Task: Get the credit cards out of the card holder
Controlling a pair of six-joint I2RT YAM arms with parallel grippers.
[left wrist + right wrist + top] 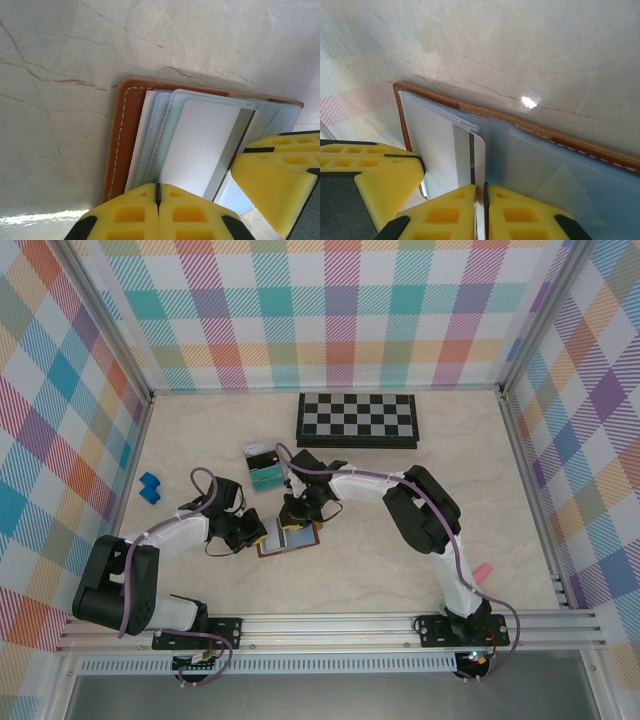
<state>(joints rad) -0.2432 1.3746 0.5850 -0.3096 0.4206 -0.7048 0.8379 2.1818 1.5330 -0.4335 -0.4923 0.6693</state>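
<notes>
Brown card holder (296, 542) lying open, long side running left to right, left gripper (158, 192) squeezed shut at its left end, right gripper (480, 192) pinching a pale credit card (197, 145).

Walls (330, 310) on three sides were pastel plaid panels, multicolour. Tabletop (370, 580) was cream marble-look with thin brown veins. Aluminium posts (102, 320) stood at the corners, extruded rail (330, 625) along the near edge. Lighting was bright and even, with one small glare spot (528, 102) on the surface.
</notes>
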